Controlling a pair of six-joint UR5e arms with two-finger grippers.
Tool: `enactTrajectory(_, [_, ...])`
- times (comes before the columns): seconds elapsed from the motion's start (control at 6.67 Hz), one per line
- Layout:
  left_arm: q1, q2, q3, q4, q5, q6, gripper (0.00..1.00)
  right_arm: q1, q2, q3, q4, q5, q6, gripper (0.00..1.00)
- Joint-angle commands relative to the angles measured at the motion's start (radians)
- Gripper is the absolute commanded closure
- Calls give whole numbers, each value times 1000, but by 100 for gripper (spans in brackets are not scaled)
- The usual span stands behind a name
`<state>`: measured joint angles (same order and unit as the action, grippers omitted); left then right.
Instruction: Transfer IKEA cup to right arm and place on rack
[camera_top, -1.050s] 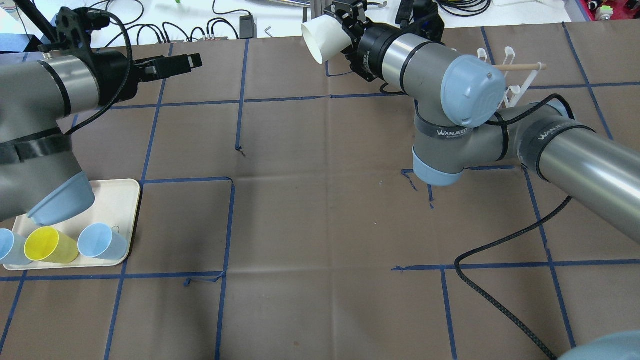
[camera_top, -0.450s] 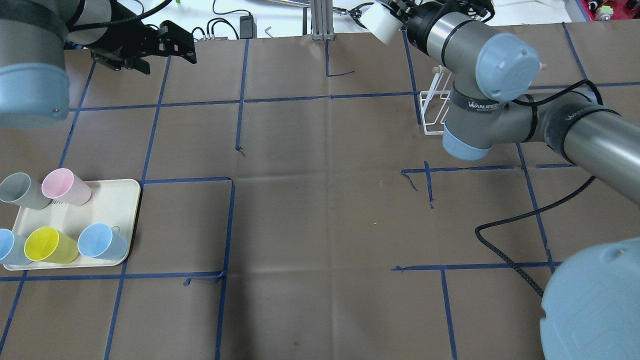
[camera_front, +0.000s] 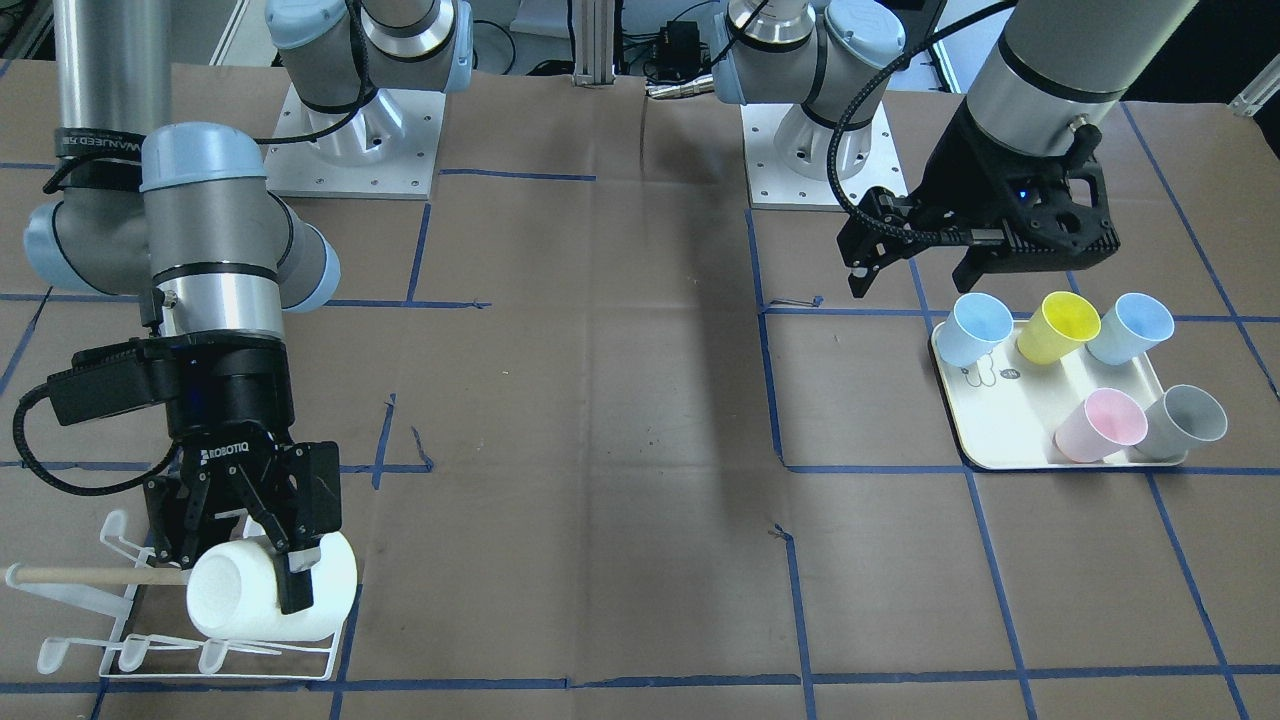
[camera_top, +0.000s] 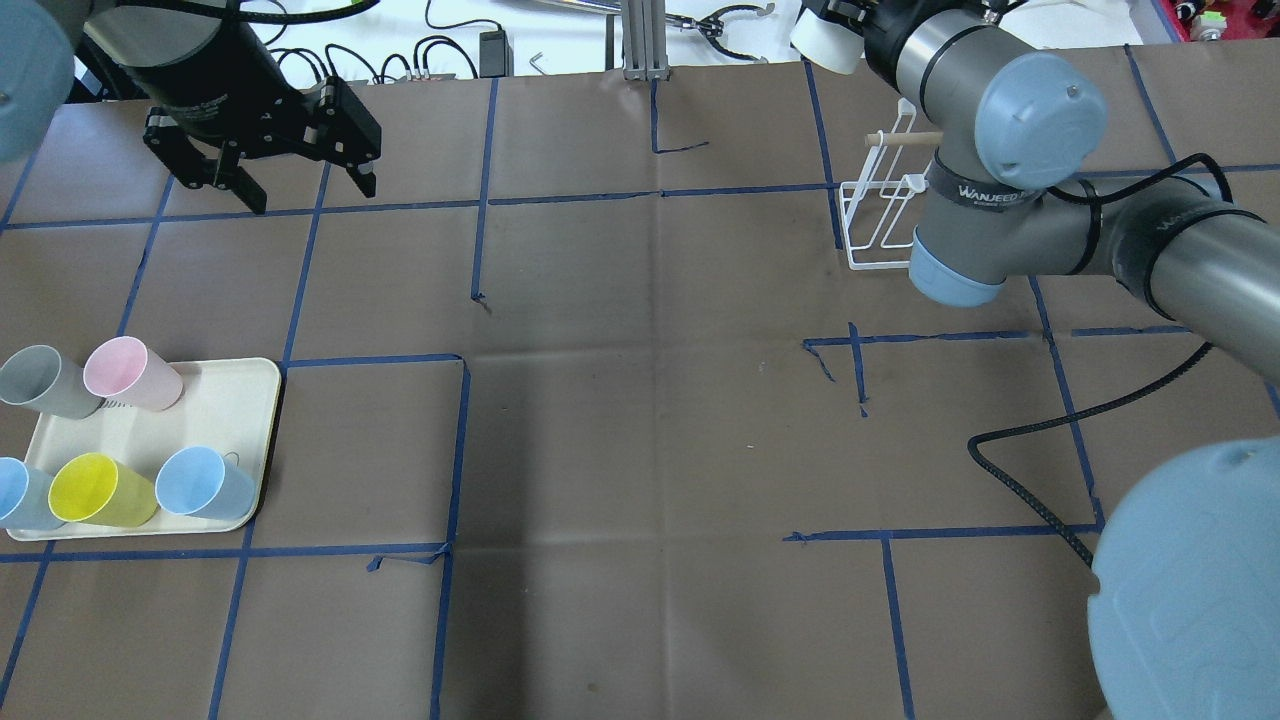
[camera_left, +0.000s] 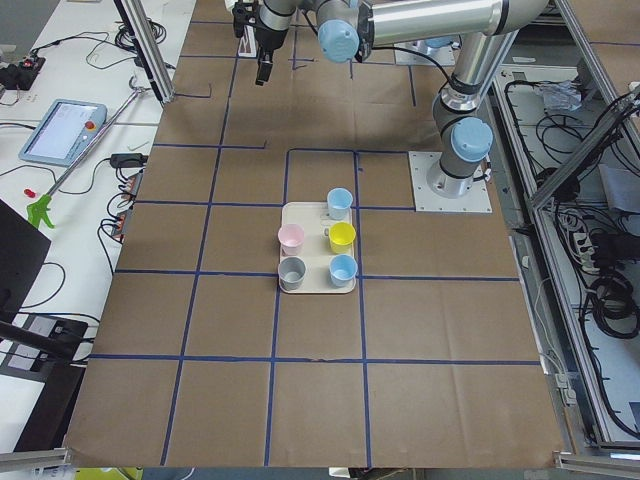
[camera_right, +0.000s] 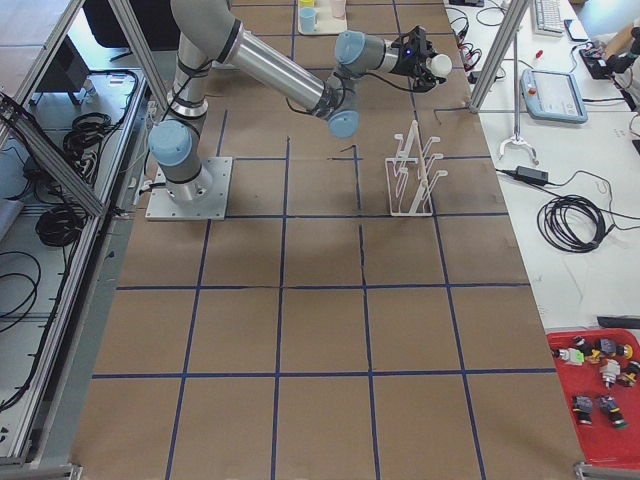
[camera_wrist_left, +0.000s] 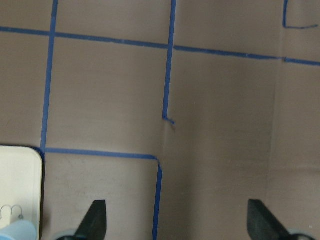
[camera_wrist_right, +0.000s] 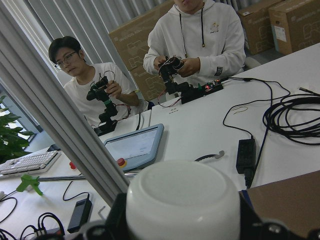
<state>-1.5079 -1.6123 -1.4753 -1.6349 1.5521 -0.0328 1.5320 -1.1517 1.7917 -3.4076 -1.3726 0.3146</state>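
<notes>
White cup (camera_front: 232, 597) lies sideways, clamped between right fingers (camera_front: 292, 585).

"What words can you read on yourself?"

"My right gripper (camera_front: 235, 565) has ROBOTIQ on its black body, in small white letters."

"Is there anything more?"

"Yes. A black band (camera_top: 985, 192) round my right arm (camera_top: 1190, 270) says WANJEED. That word is in white letters too."
</notes>
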Motion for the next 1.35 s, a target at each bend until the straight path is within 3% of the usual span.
enactTrajectory(0.0, [24,79,-54,-86,22,8,1,-7,23,-6,-1,-167,-159,73])
enactTrajectory(0.3, [168,139,-149,-74,20,182,1,-10,62,-31,-2,-296,-241,73])
enactTrajectory(0.45, [263,159,-205,-69,48,291,1,-10,78,-29,-5,-312,-247,73])
enactTrajectory(0.9, [455,158,-431,213,66,519,1,-10,151,-75,-110,-310,-246,73])
enactTrajectory(1.2, [456,137,-567,393,63,518,1,-9,184,-52,-166,-312,-246,73])
